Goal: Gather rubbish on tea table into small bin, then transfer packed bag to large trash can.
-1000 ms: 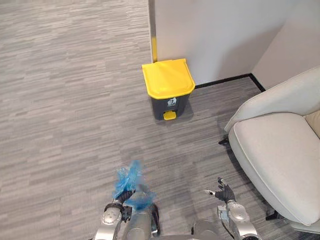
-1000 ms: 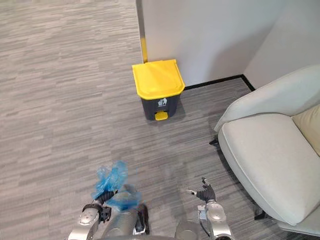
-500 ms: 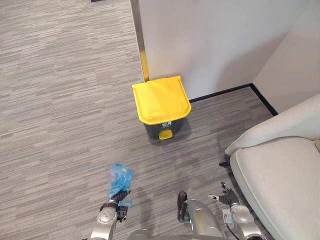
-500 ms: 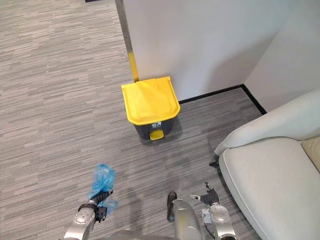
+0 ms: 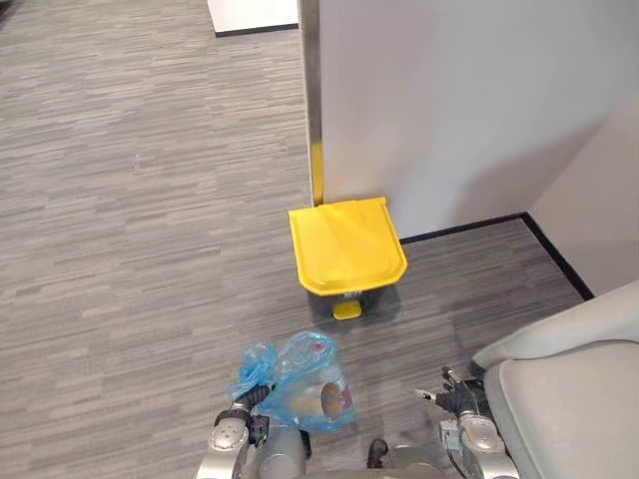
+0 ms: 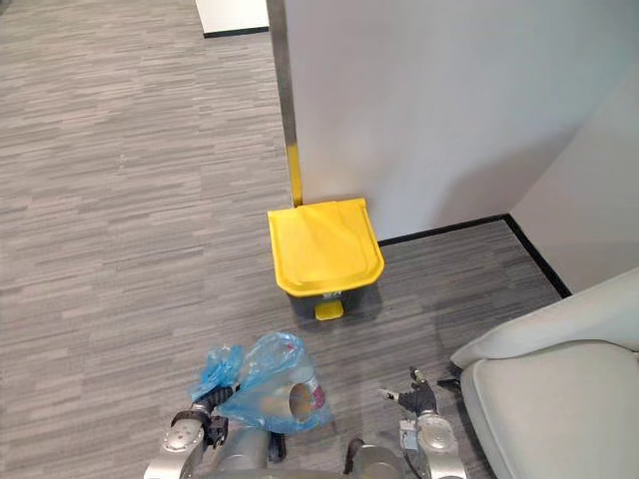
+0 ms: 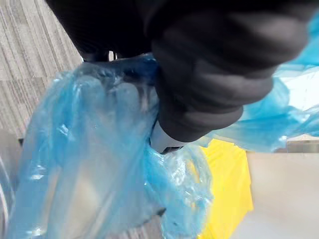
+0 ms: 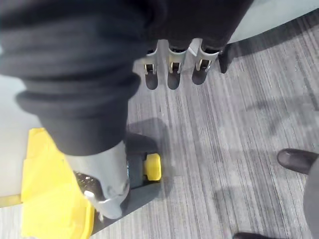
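Observation:
A blue plastic bag (image 5: 300, 394) with rubbish showing through it hangs from my left hand (image 5: 240, 424), whose fingers are curled round its bunched neck, low in the left eye view. The left wrist view has the bag (image 7: 89, 164) close up under that hand (image 7: 214, 74). Ahead of the bag stands the dark trash can with its yellow lid (image 5: 346, 244) down and a yellow pedal (image 5: 347, 309) at its foot. My right hand (image 5: 454, 394) hovers empty and open to the right, beside the chair. From the right wrist, the lid (image 8: 45, 199) and pedal (image 8: 152, 167) lie beyond its fingers (image 8: 172, 69).
The can backs onto a white wall (image 5: 449, 100) whose corner carries a metal strip (image 5: 312, 90). A pale upholstered armchair (image 5: 569, 399) fills the lower right, close to my right hand. Grey striped carpet (image 5: 130, 220) stretches away on the left.
The camera has shifted, so the can sits closer and more central. The bag has swung out to the right of my left hand and shows its full body.

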Controlling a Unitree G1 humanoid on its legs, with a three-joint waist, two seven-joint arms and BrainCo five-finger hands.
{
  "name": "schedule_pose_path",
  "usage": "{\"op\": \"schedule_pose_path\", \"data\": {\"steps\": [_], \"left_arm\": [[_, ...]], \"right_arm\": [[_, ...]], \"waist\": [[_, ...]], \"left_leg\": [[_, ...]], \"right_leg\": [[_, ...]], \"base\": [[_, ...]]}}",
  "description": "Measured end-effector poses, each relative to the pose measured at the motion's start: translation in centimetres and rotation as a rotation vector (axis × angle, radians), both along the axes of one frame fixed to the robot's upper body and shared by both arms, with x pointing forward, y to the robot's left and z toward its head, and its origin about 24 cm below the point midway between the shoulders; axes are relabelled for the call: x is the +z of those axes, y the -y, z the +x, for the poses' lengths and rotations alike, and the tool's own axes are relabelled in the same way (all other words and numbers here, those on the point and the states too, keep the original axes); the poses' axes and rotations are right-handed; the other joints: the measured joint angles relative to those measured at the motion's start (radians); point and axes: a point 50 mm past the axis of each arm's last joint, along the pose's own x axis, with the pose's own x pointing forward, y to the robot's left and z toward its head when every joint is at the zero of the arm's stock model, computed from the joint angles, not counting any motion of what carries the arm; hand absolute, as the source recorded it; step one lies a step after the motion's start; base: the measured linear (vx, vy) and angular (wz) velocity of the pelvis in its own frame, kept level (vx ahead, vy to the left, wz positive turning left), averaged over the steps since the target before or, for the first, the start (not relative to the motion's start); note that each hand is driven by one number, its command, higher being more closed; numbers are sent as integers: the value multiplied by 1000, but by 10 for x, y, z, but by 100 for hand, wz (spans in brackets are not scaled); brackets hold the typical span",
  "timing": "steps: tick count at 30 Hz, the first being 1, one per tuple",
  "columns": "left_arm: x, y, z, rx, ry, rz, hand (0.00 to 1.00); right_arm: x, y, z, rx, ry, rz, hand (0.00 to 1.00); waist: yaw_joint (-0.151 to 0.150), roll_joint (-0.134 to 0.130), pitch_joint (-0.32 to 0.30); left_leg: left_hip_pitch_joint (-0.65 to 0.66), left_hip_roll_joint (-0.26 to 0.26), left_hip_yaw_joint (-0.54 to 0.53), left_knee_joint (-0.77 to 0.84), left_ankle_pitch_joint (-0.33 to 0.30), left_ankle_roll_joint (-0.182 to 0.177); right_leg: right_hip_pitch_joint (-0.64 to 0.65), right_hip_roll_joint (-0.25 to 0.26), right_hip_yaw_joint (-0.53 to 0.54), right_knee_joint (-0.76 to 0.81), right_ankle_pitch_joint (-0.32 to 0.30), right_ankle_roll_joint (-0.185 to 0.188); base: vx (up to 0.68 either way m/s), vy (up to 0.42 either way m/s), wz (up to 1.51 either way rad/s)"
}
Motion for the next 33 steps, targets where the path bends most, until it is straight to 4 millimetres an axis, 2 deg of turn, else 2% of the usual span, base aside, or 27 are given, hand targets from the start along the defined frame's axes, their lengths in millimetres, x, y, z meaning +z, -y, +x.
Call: {"op": "schedule_pose_path", "data": {"steps": [4, 6, 8, 10, 11, 13, 14, 15, 16, 18, 21, 23, 26, 29, 33], "left_arm": [[-1, -1, -2, -1, -8, 3, 100], [-4, -2, -5, 1, -27, 6, 100], [-4, -11, -7, -6, -36, 37, 100], [-2, -18, -5, -12, -31, 66, 100], [0, -22, -3, -7, -24, 83, 100], [2, -27, -1, -5, -19, 100, 100], [1, -27, 0, -5, -25, 101, 100], [1, -30, -1, -5, -28, 108, 100], [-3, -25, -3, 1, -48, 91, 100], [-7, -18, -7, 1, -61, 67, 100], [-9, -15, -8, 2, -69, 58, 100], [-10, -14, -9, 3, -73, 54, 100], [-12, -10, -11, 5, -85, 42, 100], [-13, -9, -11, 5, -85, 37, 100], [-15, -9, -16, 6, -101, 37, 100]], "right_arm": [[3, -1, 9, 15, 20, -6, 0], [5, -2, 12, 31, 24, -8, 0], [2, -5, 9, 53, 4, -8, 0], [0, -6, 8, 64, -8, -7, 0], [0, -6, 9, 65, -6, -7, 0], [-1, -4, 9, 65, -15, -10, 0], [-2, -3, 6, 63, -27, -14, 0], [-4, -2, 3, 61, -36, -14, 0], [-7, 5, -4, 54, -66, -29, 0], [-7, 10, -5, 53, -74, -43, 0], [-6, 13, -4, 49, -75, -48, 0], [-6, 14, -5, 43, -77, -50, 0], [-8, 16, -8, 31, -88, -49, 0], [-9, 16, -9, 29, -93, -46, 0], [-10, 13, -10, 28, -95, -37, 0]], "waist": [[2, -11, -6], [0, -10, -7], [-8, -16, -10], [-25, -18, -13], [-25, -17, -13], [-31, -13, -12], [-33, -18, -15], [-34, -28, -20], [-46, -11, -21], [-49, 13, -37], [-51, 26, -44], [-51, 27, -46], [-51, 28, -48], [-50, 26, -53], [-47, 26, -54]], "left_leg": [[20, -54, 59, 68, -119, 37], [57, -79, 81, 61, -146, 47], [115, -95, 90, 54, -161, 78], [148, -92, 72, 37, -167, 85], [165, -83, 65, 22, -165, 82], [175, -62, 40, 19, -162, 77], [188, -60, 27, 23, -160, 66], [194, -70, 17, 28, -163, 52], [214, -70, -14, 30, -177, 27], [222, -42, -23, 11, -167, 11], [262, -18, -35, -67, -147, -20], [280, -11, -36, -91, -141, -28], [285, -10, -42, -97, -134, -28], [271, -29, -60, -124, -102, -23], [267, -31, -66, -131, -100, -21]], "right_leg": [[-18, -75, 63, 91, -64, 58], [-73, -103, 104, 242, -78, 71], [-147, -127, 117, 457, -71, 89], [-183, -115, 96, 509, -106, 61], [-224, -90, 86, 500, -121, 36], [-281, -35, 85, 434, -120, 22], [-293, -14, 89, 320, -74, 1], [-285, -12, 91, 237, 10, -9], [-262, -6, 77, 229, 76, -30], [-233, 17, 62, 189, 85, -44], [-184, 53, 46, 88, 107, -55], [-160, 61, 44, 50, 123, -54], [-123, 64, 40, -16, 156, -47], [-99, 55, 36, -108, 215, -36], [-62, 57, 33, -185, 266, -38]], "base": [[209, 212, -30], [252, 172, -26], [285, 92, 0], [303, -30, 23], [257, -65, 23], [227, -122, 26], [217, -150, 39], [252, -135, 50], [216, -80, 36], [223, -84, 11], [144, -90, -1], [52, -32, 0], [-1, 30, 4], [-56, 33, 10], [-94, 25, 5]]}}
